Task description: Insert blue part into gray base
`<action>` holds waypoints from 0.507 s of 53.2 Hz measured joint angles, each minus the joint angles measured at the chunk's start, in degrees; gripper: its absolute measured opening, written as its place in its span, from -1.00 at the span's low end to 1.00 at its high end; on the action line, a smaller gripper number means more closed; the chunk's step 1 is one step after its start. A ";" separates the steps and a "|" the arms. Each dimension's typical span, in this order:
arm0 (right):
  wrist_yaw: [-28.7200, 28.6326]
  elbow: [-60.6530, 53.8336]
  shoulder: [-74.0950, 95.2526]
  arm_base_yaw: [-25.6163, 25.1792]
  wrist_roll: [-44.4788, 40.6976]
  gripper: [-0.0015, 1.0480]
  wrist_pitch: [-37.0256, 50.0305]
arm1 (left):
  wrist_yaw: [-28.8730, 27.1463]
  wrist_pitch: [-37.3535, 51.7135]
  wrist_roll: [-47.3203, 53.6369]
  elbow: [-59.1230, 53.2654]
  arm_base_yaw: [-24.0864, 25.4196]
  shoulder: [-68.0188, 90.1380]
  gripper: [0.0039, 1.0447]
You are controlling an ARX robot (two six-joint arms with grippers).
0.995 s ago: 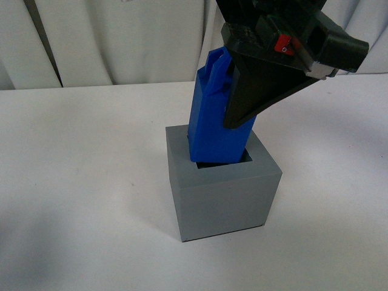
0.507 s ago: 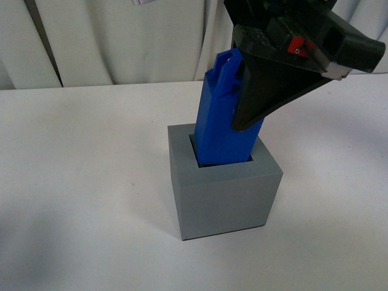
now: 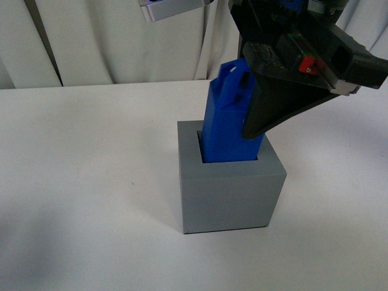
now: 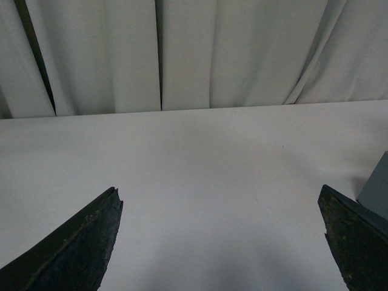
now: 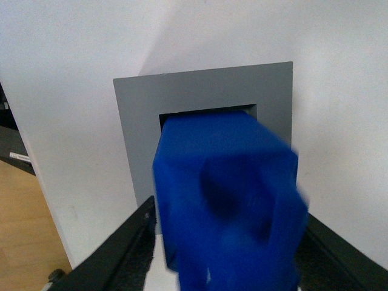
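Note:
The gray base point(image 3: 230, 191) stands on the white table, a cube with a square recess in its top. The blue part point(image 3: 230, 124) leans slightly, its lower end down inside the recess and its loop handle uppermost. My right gripper point(image 3: 257, 115) is shut on the part's upper half. In the right wrist view the blue part point(image 5: 227, 200) fills the space between the black fingers point(image 5: 118, 254) and reaches into the opening of the gray base point(image 5: 200, 103). My left gripper point(image 4: 221, 242) is open over bare table, with a corner of the gray base point(image 4: 377, 191) beside one finger.
White curtains point(image 3: 115, 42) hang behind the far table edge. A silvery piece of equipment point(image 3: 170, 9) shows at the top of the front view. In the right wrist view the table's edge point(image 5: 36, 182) and wooden floor point(image 5: 21, 236) lie to one side of the base.
The blue part has straightened and sunk further into the recess. My right gripper and the gray base have shifted slightly to the right in the front view.

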 joint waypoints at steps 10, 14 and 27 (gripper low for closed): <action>-2.73 0.55 0.00 -0.09 0.92 0.83 0.68 | 0.00 0.00 0.00 0.00 0.00 0.00 0.89; -4.02 1.18 0.00 -0.31 1.81 0.89 1.01 | 0.00 0.00 0.00 0.00 0.00 0.00 0.89; -10.38 -0.09 -5.38 -4.48 3.23 0.86 3.54 | 0.00 0.00 0.00 0.00 0.00 0.00 0.89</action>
